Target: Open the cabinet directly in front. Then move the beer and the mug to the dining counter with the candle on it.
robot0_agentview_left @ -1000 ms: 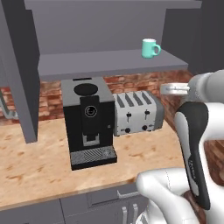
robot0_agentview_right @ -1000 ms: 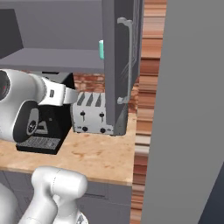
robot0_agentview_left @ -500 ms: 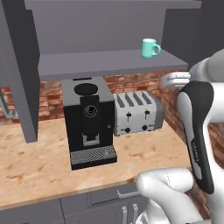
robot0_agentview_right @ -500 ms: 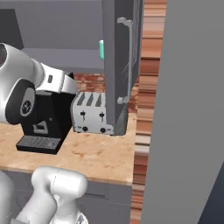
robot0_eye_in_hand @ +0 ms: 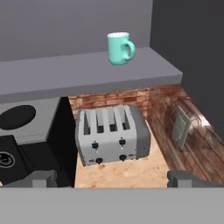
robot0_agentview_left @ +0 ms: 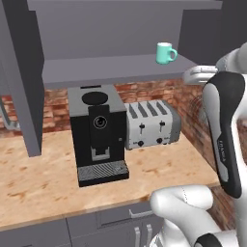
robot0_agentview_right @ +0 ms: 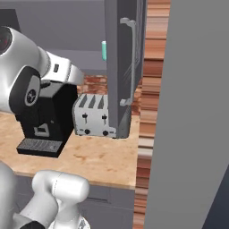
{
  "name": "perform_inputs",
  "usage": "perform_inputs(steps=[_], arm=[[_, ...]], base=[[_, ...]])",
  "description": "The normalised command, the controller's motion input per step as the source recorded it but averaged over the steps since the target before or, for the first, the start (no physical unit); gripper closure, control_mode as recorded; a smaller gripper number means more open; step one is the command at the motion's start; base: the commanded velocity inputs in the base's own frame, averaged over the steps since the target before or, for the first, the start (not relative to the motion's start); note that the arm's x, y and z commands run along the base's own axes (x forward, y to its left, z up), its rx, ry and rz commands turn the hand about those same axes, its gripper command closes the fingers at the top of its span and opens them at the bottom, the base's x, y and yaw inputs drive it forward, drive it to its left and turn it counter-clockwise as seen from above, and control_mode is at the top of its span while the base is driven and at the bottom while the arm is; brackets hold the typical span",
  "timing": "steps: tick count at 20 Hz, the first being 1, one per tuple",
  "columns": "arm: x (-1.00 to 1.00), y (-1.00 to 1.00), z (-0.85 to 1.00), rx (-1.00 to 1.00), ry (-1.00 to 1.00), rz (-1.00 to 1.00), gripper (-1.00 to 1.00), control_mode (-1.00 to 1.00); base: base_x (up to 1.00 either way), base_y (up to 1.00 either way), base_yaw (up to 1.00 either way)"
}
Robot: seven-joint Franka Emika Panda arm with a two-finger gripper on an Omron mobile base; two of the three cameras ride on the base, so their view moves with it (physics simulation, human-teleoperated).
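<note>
The grey wall cabinet stands open, its left door (robot0_agentview_left: pixel 21 77) and right door (robot0_agentview_right: pixel 121 67) swung out; a long silver handle (robot0_agentview_right: pixel 130 58) runs down the right door. The mint-green mug (robot0_agentview_left: pixel 165 53) stands upright at the right end of the inner shelf (robot0_agentview_left: pixel 111 67), handle to the right, and appears again as the mug (robot0_eye_in_hand: pixel 119 48) in the hand view. My gripper (robot0_eye_in_hand: pixel 113 178) is open with nothing between its fingers, at about shelf level and well short of the mug. The beer, the dining counter and the candle are out of view.
Under the shelf, a black coffee machine (robot0_agentview_left: pixel 96 135) and a silver toaster (robot0_agentview_left: pixel 152 125) stand on the wood worktop (robot0_agentview_left: pixel 48 178). Brick wall with a socket (robot0_eye_in_hand: pixel 179 127) closes the right side. A tall grey panel (robot0_agentview_right: pixel 192 112) stands at my right.
My arm has lifted and swung right, bringing the hand up near shelf height. The mug and cabinet doors have not moved.
</note>
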Motion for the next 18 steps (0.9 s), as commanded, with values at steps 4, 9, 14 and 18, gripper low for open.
perform_inputs(steps=[4, 9, 14, 18], arm=[[0.03, -0.1, 0.21, 0.0, -0.02, 0.0, -1.0, -1.0], [0.27, -0.21, 0.0, 0.0, -0.06, 0.08, -1.0, -1.0], [0.4, -0.1, 0.0, 0.0, -0.08, 0.07, -1.0, -1.0], [0.33, 0.09, 0.0, -0.05, -0.2, -0.02, -1.0, -1.0]], base=[[0.0, 0.0, 0.0], [0.0, 0.0, 0.0], [0.0, 0.0, 0.0], [0.0, 0.0, 0.0]])
